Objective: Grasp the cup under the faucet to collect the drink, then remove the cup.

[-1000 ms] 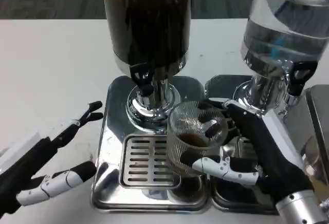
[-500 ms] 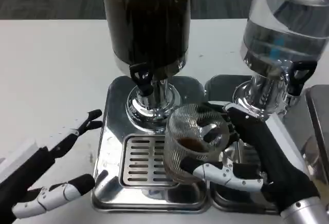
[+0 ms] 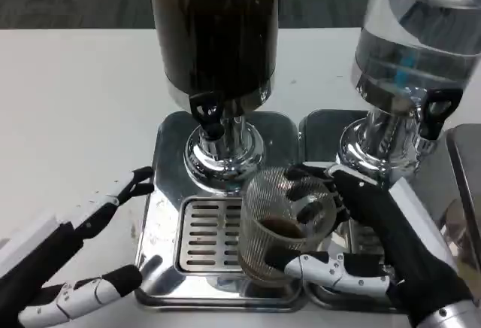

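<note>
A ribbed clear cup (image 3: 284, 225) with a little dark drink in its bottom is held by my right hand (image 3: 376, 234), whose fingers wrap its right side and front. The cup stands over the right front part of the drip tray (image 3: 210, 236), in front and to the right of the black faucet (image 3: 207, 113) on the dark drink dispenser (image 3: 216, 34). My left hand (image 3: 83, 249) hovers open at the tray's left edge, fingers spread, holding nothing.
A second dispenser (image 3: 417, 50) with clear liquid and its own black tap (image 3: 436, 111) stands at the right on its own steel base. A metal object (image 3: 466, 185) sits at the far right edge. White table (image 3: 75, 110) stretches to the left.
My right hand has drawn the cup toward me and slightly down in the picture, away from the faucet. My left hand has shifted a little lower and nearer the tray.
</note>
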Available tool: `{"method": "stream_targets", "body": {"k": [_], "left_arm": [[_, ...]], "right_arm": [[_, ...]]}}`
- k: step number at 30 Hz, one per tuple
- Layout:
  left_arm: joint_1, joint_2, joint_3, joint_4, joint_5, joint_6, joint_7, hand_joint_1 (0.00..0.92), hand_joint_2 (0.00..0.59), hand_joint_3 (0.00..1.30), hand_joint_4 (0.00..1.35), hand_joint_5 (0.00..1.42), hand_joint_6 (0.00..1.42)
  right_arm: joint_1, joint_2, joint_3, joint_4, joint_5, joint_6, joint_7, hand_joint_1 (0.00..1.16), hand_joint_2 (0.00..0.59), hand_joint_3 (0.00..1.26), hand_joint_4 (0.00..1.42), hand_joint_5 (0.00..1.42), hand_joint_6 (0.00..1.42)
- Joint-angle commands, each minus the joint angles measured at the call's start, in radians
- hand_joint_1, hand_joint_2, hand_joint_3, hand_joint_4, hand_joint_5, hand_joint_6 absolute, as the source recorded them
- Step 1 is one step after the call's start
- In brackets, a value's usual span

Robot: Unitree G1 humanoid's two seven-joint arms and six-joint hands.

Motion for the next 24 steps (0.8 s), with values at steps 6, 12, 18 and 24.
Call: {"method": "stream_targets", "body": {"k": [6, 12, 18, 24], "left_arm": [[0.056, 0.006, 0.014, -0.050, -0.019, 0.006, 0.012, 0.000, 0.112, 0.00, 0.00, 0.00, 0.01], [0.075, 0.010, 0.031, -0.071, 0.028, -0.017, 0.029, 0.000, 0.112, 0.00, 0.00, 0.00, 0.00], [0.097, 0.012, 0.060, -0.096, 0.088, -0.034, 0.057, 0.000, 0.111, 0.00, 0.00, 0.00, 0.00], [0.126, 0.017, 0.085, -0.127, 0.142, -0.038, 0.084, 0.000, 0.108, 0.00, 0.00, 0.00, 0.00]], "right_arm": [[0.015, -0.006, -0.001, -0.049, 0.035, -0.011, 0.011, 0.71, 0.253, 0.48, 0.54, 0.64, 0.68], [0.019, -0.007, -0.006, -0.059, 0.038, -0.004, 0.014, 0.71, 0.255, 0.48, 0.54, 0.64, 0.68], [0.025, -0.008, -0.009, -0.061, 0.039, -0.005, 0.016, 0.71, 0.259, 0.49, 0.54, 0.64, 0.68], [0.026, -0.008, -0.014, -0.060, 0.039, -0.006, 0.015, 0.71, 0.260, 0.49, 0.54, 0.64, 0.68]]}}
